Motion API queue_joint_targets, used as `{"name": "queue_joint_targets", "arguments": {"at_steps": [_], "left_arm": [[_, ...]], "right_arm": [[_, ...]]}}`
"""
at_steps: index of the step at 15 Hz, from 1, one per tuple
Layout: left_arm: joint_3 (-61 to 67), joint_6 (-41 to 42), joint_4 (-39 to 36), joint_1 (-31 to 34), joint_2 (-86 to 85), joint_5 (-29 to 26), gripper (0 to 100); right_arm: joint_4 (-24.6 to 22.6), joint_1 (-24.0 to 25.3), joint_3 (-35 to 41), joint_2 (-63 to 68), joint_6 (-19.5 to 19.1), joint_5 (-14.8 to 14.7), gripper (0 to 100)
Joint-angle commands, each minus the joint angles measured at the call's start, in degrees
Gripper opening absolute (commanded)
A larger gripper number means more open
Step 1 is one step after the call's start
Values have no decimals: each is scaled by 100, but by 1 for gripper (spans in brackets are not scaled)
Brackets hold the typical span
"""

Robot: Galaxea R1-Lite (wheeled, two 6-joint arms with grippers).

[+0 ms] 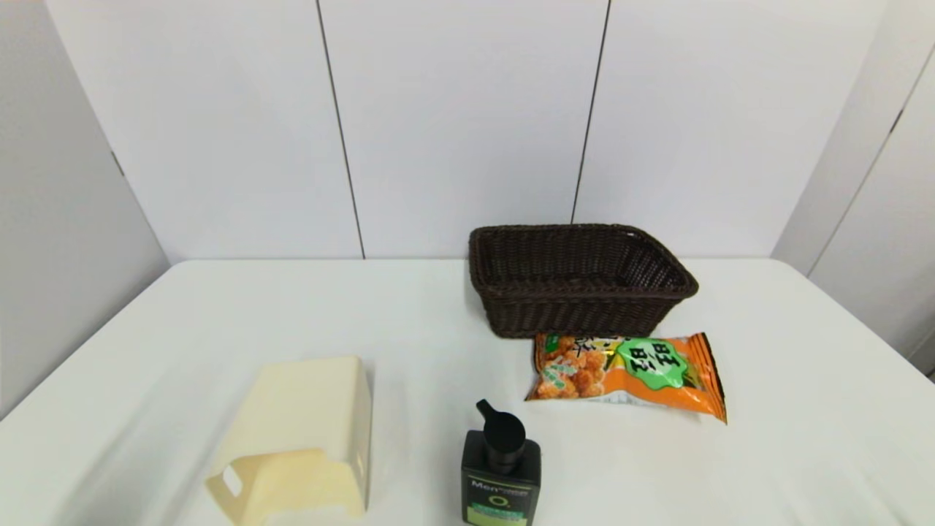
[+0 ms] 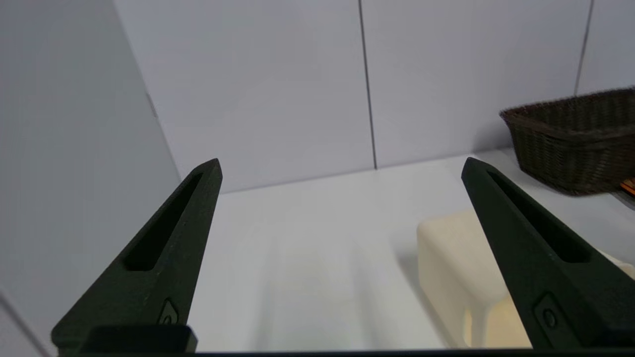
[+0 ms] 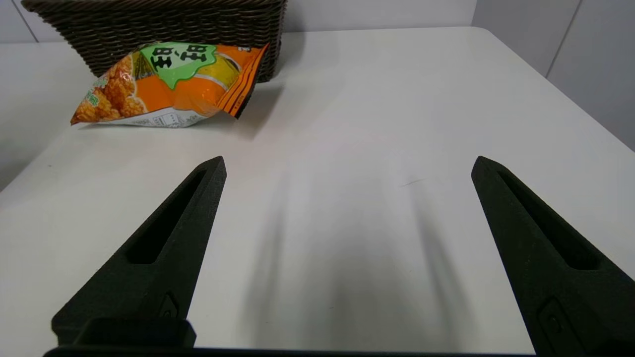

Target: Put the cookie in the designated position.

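Observation:
The cookie (image 1: 628,372) is a flat orange foil bag with a green label. It lies on the white table just in front of the dark woven basket (image 1: 577,281). In the right wrist view the cookie (image 3: 168,84) leans against the basket (image 3: 149,29), well ahead of my right gripper (image 3: 347,163), which is open and empty above bare tabletop. My left gripper (image 2: 342,166) is open too, holding nothing, hovering near the table's left side. Neither arm shows in the head view. The designated position carries no mark that I can pick out.
A cream plastic box (image 1: 299,442) lies on its side at the front left, also seen in the left wrist view (image 2: 456,267). A black pump bottle (image 1: 501,475) stands at the front centre. White wall panels close off the back.

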Motion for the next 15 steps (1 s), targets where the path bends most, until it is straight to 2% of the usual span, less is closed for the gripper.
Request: {"name": "queue_joint_targets", "arguments": {"at_steps": [1, 6, 9, 11, 15], "left_arm": [[584, 11, -42, 238, -1237, 17, 100], [584, 2, 1400, 238, -1720, 70, 100], [584, 28, 2850, 238, -1720, 17, 100], [584, -7, 2929, 238, -1720, -18, 100], [584, -1018, 2920, 238, -1712, 254, 100]], "right_arm": [[-2, 1, 9, -1, 2, 0, 100], [-2, 1, 9, -1, 2, 0, 100], [-2, 1, 9, -1, 2, 0, 100], [-2, 1, 9, -1, 2, 0, 100], [-2, 1, 9, -1, 2, 0, 100]]}}
